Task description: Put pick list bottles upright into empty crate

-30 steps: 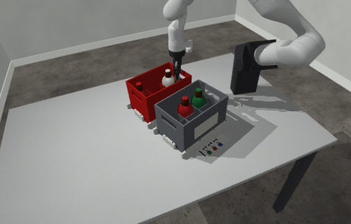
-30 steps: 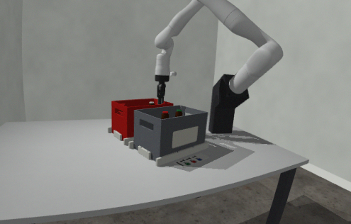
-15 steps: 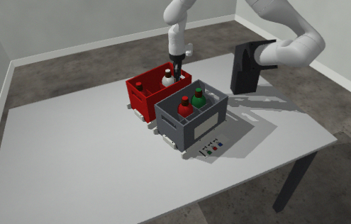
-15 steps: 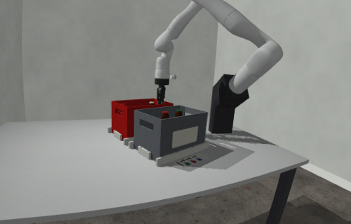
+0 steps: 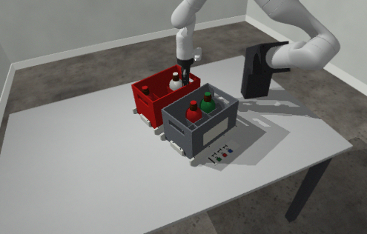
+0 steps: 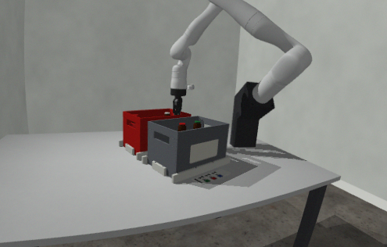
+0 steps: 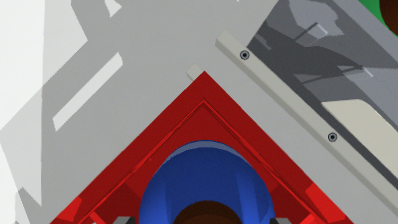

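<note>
The red crate (image 5: 142,109) (image 6: 135,134) (image 7: 204,86) holds a blue bottle (image 7: 205,172) in its corner nearest the robot base, a white bottle (image 5: 176,84) beside it, and a red-capped bottle (image 5: 145,89) toward the far end. My gripper (image 5: 185,84) (image 6: 177,112) (image 7: 203,220) is open, pointing down at the blue bottle, with a finger on each side of its neck. The grey crate (image 5: 181,138) (image 6: 161,156) holds a red bottle (image 5: 193,114) (image 6: 182,127) and a green bottle (image 5: 207,106) (image 6: 197,125), both upright. The pick list (image 5: 224,151) (image 6: 209,178) shows green, red and blue marks; its numbers are too small to read.
Low pale blocks (image 5: 176,148) (image 6: 159,168) line the feet of both crates. The crates stand close side by side. The black robot base (image 5: 256,79) (image 6: 245,125) stands beyond their right ends. Red crate walls close in around the fingers.
</note>
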You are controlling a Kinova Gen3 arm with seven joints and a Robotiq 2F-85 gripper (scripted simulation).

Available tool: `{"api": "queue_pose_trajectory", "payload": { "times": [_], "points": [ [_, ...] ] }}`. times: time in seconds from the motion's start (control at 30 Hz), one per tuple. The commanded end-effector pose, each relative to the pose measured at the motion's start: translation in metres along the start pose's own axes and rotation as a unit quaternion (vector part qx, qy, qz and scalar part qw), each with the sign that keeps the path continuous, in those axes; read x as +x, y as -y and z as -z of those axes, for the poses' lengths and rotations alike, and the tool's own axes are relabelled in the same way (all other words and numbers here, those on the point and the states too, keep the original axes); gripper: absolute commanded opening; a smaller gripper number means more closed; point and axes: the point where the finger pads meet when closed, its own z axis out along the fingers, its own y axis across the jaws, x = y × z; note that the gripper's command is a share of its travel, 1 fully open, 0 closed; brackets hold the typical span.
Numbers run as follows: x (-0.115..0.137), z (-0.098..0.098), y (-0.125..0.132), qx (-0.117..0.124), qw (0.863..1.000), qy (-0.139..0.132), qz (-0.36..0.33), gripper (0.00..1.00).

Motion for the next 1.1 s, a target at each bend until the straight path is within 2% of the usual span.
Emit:
{"api": "queue_pose_trajectory", "payload": {
  "times": [0.0,0.03,0.07,0.57,1.07],
  "points": [
    [-0.0007,0.0009,0.0003,0.0,1.0,0.001,0.0,0.67],
    [-0.0007,0.0009,0.0003,0.0,1.0,0.001,0.0,0.67],
    [-0.0006,0.0047,0.0003,0.0,1.0,0.001,0.0,0.48],
    [-0.0006,0.0048,0.0002,0.0,1.0,0.001,0.0,0.48],
    [-0.0006,0.0048,0.0002,0.0,1.0,0.001,0.0,0.43]
  ]
}}
